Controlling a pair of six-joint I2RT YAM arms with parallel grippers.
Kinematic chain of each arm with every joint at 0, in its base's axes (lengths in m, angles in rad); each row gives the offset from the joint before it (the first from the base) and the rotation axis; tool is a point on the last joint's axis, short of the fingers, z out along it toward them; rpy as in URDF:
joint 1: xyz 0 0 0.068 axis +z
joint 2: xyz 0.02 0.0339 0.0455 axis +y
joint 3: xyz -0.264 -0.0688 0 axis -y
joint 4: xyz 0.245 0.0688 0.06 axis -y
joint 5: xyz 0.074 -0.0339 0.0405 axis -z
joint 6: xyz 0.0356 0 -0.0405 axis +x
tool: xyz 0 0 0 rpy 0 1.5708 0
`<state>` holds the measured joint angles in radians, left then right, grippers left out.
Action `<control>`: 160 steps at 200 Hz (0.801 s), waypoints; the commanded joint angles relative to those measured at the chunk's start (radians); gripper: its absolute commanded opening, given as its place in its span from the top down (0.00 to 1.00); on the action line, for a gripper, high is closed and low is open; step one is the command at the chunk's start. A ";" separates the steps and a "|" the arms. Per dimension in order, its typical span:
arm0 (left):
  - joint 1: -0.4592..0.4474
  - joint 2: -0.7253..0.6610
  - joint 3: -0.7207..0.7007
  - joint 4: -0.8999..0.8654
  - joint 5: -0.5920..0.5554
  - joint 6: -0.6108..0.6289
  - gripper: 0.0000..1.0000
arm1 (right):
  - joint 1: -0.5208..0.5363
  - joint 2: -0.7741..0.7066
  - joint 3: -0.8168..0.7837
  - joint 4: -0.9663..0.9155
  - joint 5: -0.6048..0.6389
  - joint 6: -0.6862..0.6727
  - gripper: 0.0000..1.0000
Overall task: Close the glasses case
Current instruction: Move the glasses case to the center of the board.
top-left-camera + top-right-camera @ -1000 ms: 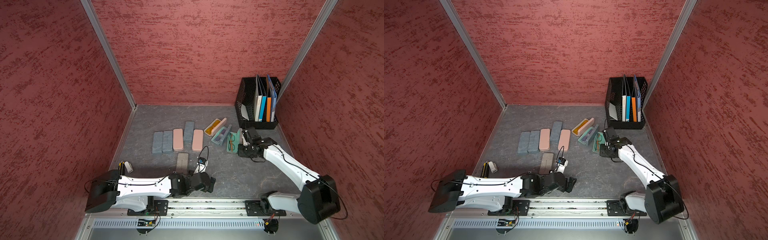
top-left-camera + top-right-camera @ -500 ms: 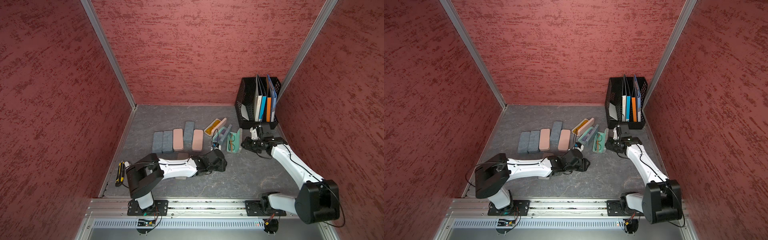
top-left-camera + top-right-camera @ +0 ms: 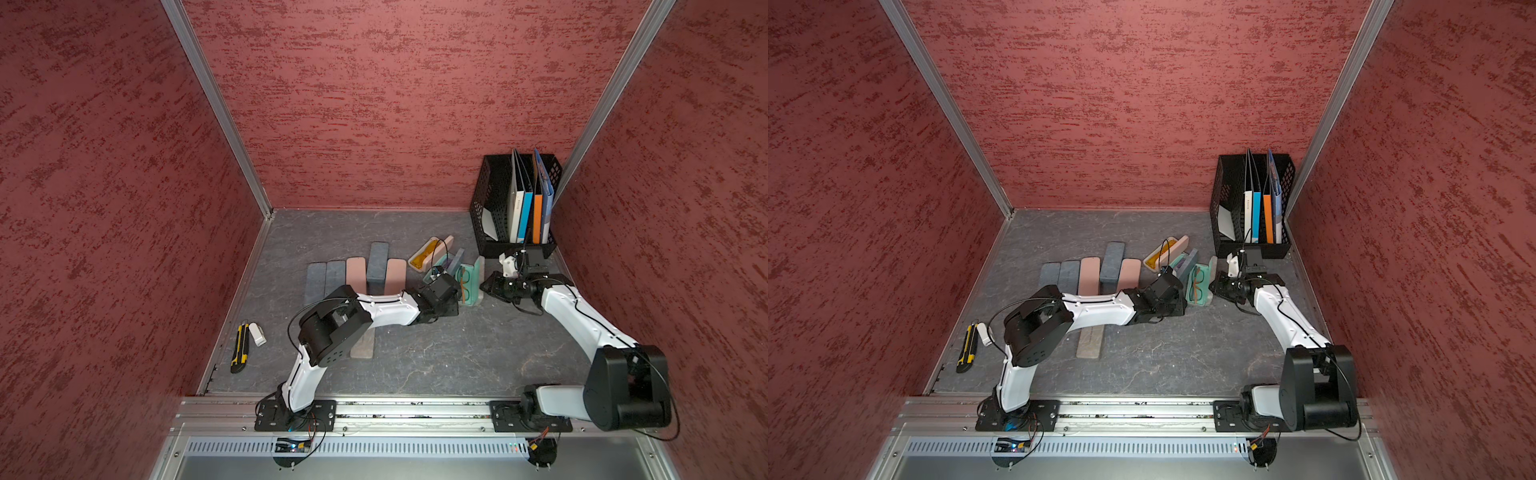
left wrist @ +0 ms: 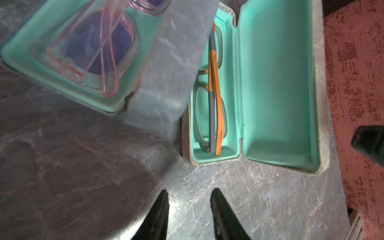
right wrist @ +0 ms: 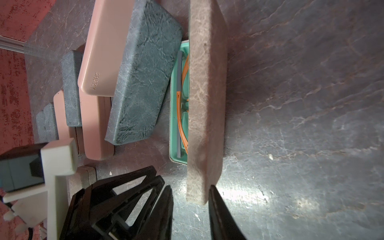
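Left wrist view looks along the glasses case (image 4: 239,87), open on the bench (image 4: 259,197) between the two arms. Its glasses (image 4: 214,104) lie in the teal tray (image 4: 216,159) and its lid (image 4: 278,83) is raised off the hinge.

To close it well, the right claw (image 5: 190,187) should press the lid's outer face over toward the tray in one arc. The left claw (image 4: 188,197) should brace the tray's opposite side so the case cannot skid. The folded temples look low enough to clear, but the neighbouring open case (image 4: 108,104) lies just beside it, so the brace needs care.

In both top views the left arm (image 3: 382,307) lies low across the bench with its elbow folded and its wrist at the case's near end. Its claw is empty, fingers a little apart, short of the tray. The right arm (image 3: 577,307) reaches forward with its wrist bent inward. Its claw sits well above the bench behind the lid, fingers apart, with the lid's corner in line with the gap and not clamped.
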<state>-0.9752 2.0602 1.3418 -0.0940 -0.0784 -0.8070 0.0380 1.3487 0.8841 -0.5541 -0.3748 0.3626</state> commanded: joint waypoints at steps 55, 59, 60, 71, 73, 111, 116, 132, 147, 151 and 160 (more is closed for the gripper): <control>0.051 0.203 0.281 -0.152 0.056 0.047 0.62 | -0.009 0.070 0.016 0.064 -0.014 -0.004 0.73; 0.052 0.214 0.295 -0.161 0.064 0.050 0.62 | -0.009 0.069 0.014 0.064 -0.017 -0.003 0.73; 0.052 0.217 0.298 -0.163 0.067 0.050 0.62 | -0.009 0.069 0.014 0.064 -0.017 -0.004 0.73; 0.053 0.240 0.329 -0.198 0.070 0.058 0.63 | -0.009 0.059 0.009 0.062 -0.024 -0.005 0.73; 0.053 0.243 0.335 -0.208 0.069 0.059 0.63 | -0.009 0.057 0.010 0.059 -0.024 -0.006 0.73; 0.042 0.239 0.306 -0.231 0.065 0.078 0.69 | -0.010 0.014 0.025 0.005 0.001 -0.021 0.73; 0.039 0.233 0.295 -0.226 0.066 0.081 0.70 | -0.009 0.010 0.027 0.001 -0.001 -0.023 0.73; 0.025 0.225 0.270 -0.217 0.078 0.084 0.72 | -0.009 0.001 0.029 -0.017 0.005 -0.028 0.73; 0.004 0.219 0.243 -0.200 0.079 0.083 0.74 | -0.009 -0.005 0.028 -0.022 0.010 -0.030 0.72; 0.000 0.219 0.239 -0.200 0.080 0.083 0.74 | -0.009 -0.005 0.028 -0.022 0.009 -0.030 0.72; -0.011 0.213 0.224 -0.201 0.077 0.080 0.74 | -0.009 -0.003 0.027 -0.027 0.005 -0.032 0.72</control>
<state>-0.9405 2.2719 1.6264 -0.2222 -0.0319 -0.7437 0.0360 1.3613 0.8871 -0.5507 -0.3805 0.3508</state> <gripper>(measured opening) 0.264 0.275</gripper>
